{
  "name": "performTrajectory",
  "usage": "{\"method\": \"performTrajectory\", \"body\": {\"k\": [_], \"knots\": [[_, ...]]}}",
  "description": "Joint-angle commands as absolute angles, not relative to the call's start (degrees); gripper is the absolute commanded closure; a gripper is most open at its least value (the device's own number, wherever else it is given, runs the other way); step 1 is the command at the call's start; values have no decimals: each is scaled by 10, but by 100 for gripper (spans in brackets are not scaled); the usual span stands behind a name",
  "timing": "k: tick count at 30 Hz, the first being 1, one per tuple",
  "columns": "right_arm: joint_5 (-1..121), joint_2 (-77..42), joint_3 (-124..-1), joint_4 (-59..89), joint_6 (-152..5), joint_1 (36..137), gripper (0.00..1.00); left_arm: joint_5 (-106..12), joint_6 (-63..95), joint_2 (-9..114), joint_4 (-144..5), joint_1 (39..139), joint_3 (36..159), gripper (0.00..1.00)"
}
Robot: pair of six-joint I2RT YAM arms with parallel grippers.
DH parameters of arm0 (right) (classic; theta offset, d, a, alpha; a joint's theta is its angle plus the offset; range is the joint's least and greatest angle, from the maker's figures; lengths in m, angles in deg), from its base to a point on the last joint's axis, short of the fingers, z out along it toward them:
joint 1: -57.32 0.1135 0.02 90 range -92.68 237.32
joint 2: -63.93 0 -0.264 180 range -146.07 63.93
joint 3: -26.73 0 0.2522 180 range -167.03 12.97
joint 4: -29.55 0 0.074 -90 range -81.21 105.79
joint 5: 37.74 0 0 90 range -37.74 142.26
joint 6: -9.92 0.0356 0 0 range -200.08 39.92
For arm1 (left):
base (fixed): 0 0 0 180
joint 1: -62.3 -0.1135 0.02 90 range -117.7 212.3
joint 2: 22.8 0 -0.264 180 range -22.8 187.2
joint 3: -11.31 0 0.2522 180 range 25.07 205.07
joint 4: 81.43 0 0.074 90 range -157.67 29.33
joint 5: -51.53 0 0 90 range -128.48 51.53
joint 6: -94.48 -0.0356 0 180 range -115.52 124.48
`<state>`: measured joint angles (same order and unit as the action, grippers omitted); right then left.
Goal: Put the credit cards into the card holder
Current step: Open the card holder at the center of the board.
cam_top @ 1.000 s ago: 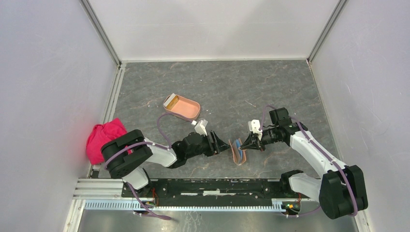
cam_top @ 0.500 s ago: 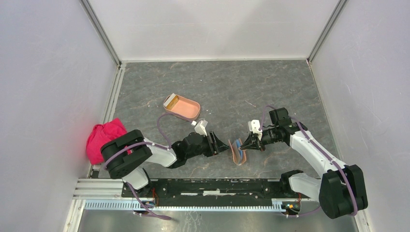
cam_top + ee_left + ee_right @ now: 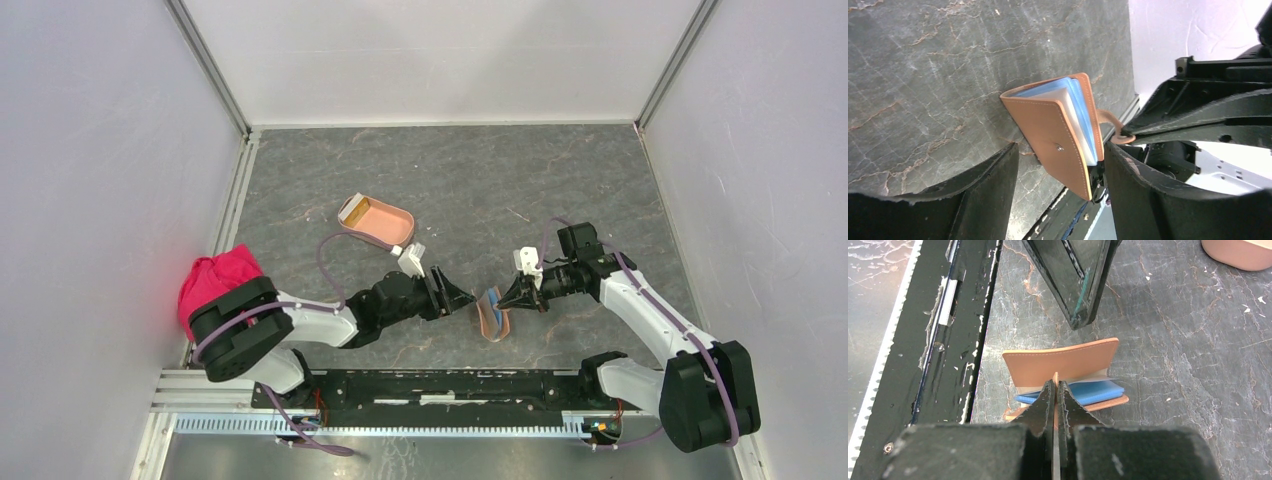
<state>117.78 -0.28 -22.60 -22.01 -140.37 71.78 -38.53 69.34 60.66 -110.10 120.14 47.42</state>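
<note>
Right end effector: the right gripper [image 3: 510, 296] is clenched, its two black tips pressed together on the thin tan snap tab [image 3: 1108, 125] of a flat brown leather wallet [image 3: 490, 316].
Left end effector: the left gripper [image 3: 462, 298] is released, with its broad black fingers [image 3: 983, 195] standing wide apart and nothing between the pads. It points right at the wallet. From its own wrist view the wallet sits in the gap just beyond the tips. From the right wrist view its tip stops just short of the raised cover, and I cannot tell whether it touches.
Wallet: half open on the grey marbled tabletop [image 3: 450, 170], between the two grippers. One cover is raised and the other lies lower.
Card sleeves: thin blue and pale grey-white plastic sleeves [image 3: 1083, 392] are bound inside the wallet, and their edges show between the covers.
Tray: the small salmon-pink oval tray with a low rim [image 3: 377, 221] sits on the table beyond the left arm, well apart from the wallet. The white mount on the left wrist is near its closer end.
Near edge: the wallet lies close to the black base rail [image 3: 420, 385] that carries both arms.
Sides: white walls [image 3: 100, 150] enclose the table. A crumpled bright pink cloth [image 3: 215, 280] sits against the left wall beside the left arm's base.
Room: the wallet and both grippers are well apart from the side and far walls.
</note>
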Motion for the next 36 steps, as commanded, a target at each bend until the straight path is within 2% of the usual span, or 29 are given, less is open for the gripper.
{"method": "performTrajectory", "body": {"k": [1,13,17,22,28,30,36], "knots": [[1189,-4,-246,-214,-1407,715,100,-382,676,636,-1102,1202,502,30],[1185,-7,-247,-214,-1405,715,100,-378,673,676,-1074,1211,534,33],[1180,-3,-247,-210,-1400,711,100,-353,664,676,-1047,1211,530,45],[1171,4,-244,-187,-1370,698,100,-314,646,658,-1007,1206,524,69],[1122,13,-224,-102,-1274,677,100,-335,626,679,-992,1175,541,89],[1088,13,-210,-57,-1225,672,100,-351,622,692,-987,1168,554,92],[977,-23,-203,-15,-1157,663,100,-366,605,720,-957,1158,597,91]]}}
